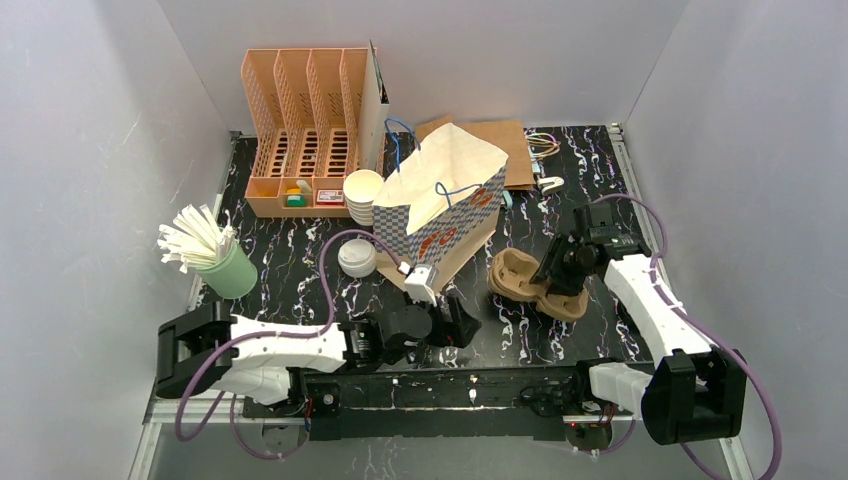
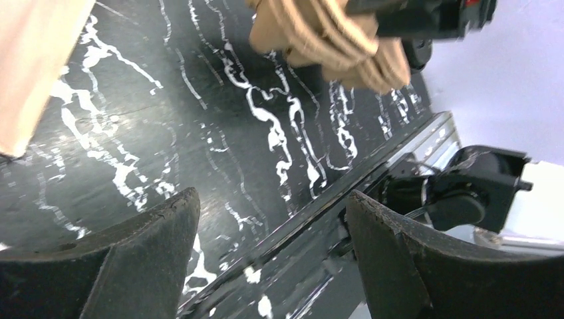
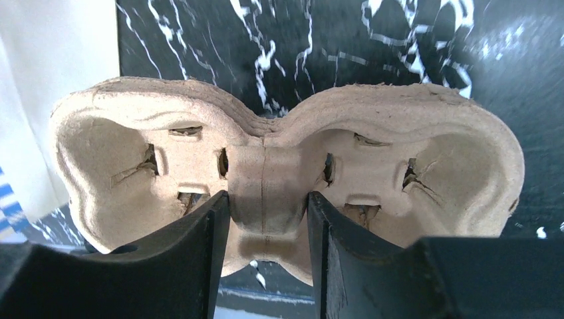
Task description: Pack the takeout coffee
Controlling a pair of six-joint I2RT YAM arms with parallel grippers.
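The right fingers (image 3: 193, 266) pinch the 2-cup pulp tray (image 3: 120, 153) by its middle ridge, long axis crosswise; the left fingers (image 2: 153, 246) are spread, empty.

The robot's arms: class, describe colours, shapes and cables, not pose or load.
White shell links and black joint housings form the left arm and right arm, a purple cable looping along each. The left gripper and right gripper each have two black, tapering fingers.
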